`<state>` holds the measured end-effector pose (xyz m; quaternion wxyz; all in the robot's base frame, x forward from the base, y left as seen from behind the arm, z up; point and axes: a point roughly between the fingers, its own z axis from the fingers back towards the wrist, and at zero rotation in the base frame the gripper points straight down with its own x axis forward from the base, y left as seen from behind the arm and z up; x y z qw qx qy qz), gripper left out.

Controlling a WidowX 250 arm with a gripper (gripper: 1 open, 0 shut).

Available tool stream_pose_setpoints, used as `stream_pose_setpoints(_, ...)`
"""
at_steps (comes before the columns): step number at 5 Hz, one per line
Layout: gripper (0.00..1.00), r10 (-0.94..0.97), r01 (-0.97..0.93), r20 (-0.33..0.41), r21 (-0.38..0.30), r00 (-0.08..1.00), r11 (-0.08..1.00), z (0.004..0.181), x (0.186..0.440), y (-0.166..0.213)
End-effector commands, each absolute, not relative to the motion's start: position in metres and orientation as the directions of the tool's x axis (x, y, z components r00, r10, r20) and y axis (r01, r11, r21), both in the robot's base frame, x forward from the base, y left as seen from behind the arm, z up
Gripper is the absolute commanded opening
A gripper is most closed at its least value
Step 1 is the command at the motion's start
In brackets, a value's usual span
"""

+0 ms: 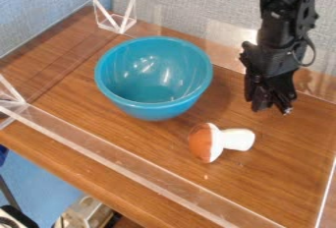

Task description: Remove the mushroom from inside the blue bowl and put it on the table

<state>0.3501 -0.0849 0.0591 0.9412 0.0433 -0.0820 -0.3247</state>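
Robot arm [278,40] mostly blk, w/ irregular, chunky segs. Dark cable loops out on its right side.

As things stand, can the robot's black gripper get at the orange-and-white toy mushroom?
Probably yes: the black gripper appears unladen, and nothing visible blocks the mushroom outside the bowl.
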Motion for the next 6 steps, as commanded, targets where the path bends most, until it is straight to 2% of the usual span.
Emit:
stream_pose_setpoints(1,0.0,-0.624,0.604,0.175,0.156,0.762,0.781,0.075,0.358,-0.093)
stream_pose_setpoints(5,0.0,-0.623,0.609,0.141,0.134,0.769,0.782,0.055,0.359,-0.099)
stream_pose_setpoints(6,0.0,-0.611,0.593,0.154,0.151,0.777,0.791,0.08,0.357,-0.097)
